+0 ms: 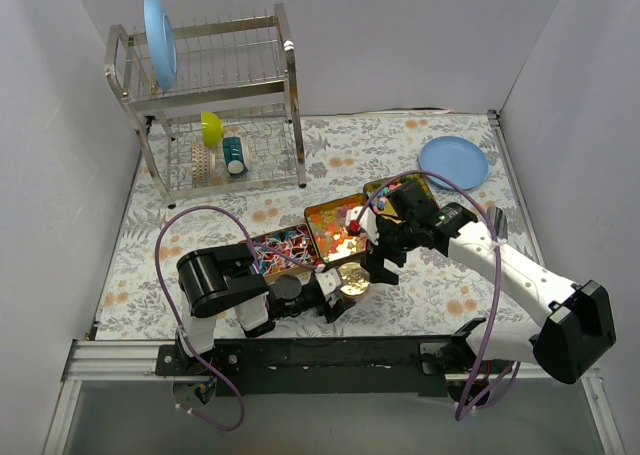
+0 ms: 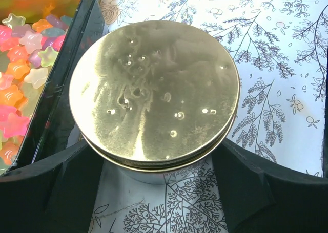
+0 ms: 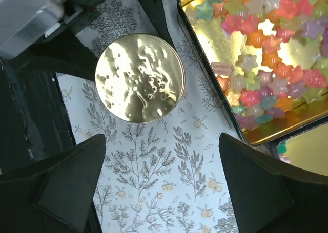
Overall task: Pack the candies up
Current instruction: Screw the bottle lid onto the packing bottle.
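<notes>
Left gripper (image 2: 154, 159) seemingly pinches the lidded round tin (image 2: 154, 89). Right gripper (image 3: 161, 141) hangs spread and empty just right of it. Candies (image 3: 266, 48) lie in the open box (image 3: 256, 136) just beyond. Likely next: lift the lid off, with the tin steadied.

Blocked at the far left corner by a dish rack (image 1: 205, 105), and near the far right corner by a blue plate (image 1: 453, 161). Crowded mid-bench by open tins (image 1: 325, 225) of candies (image 1: 285, 247), with a round gold tin (image 1: 350, 280) just beside them, gripped by the left hand (image 2: 152, 151) and overhung by the spread right hand (image 3: 163, 141). Lay bare along the far edge between rack and plate, and along the left edge.
</notes>
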Available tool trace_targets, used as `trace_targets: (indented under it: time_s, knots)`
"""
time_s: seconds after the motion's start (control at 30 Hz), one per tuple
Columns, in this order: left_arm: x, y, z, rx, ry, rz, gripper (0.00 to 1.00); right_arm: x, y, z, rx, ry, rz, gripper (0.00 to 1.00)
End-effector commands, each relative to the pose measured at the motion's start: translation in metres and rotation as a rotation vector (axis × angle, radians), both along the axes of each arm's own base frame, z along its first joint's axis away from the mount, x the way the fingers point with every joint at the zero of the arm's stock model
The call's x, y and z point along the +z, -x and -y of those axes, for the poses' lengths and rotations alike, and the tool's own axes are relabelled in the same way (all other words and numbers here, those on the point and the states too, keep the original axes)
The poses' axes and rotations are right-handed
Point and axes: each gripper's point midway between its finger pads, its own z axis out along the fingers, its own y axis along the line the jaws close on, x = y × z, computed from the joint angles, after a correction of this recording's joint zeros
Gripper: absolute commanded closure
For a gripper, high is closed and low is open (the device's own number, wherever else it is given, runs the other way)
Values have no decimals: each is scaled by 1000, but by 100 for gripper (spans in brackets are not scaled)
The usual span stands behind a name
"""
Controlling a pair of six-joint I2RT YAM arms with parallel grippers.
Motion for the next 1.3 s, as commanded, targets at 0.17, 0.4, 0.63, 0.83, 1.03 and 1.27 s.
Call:
trace_targets:
  time_s: [0.17,0.4,0.63,0.83,1.03,1.27]
  knots:
    - [-15,15,-8,-71,-64,-3,100,1,5,-17,457,-97,187,2]
    - [-18,17,-8,-76,-69,-14,100,-22,-1,-34,686,-124,219,2]
    - [-18,16,-8,-72,-71,-12,100,-34,21,-37,796,-133,139,2]
    - [-19,15,-8,-67,-74,-13,100,-36,25,-40,812,-138,124,2]
    - [-18,14,-8,-56,-71,-20,100,-41,36,-22,813,-82,100,2]
    - [-21,10,-10,-31,-79,-28,100,-51,56,11,791,9,53,2]
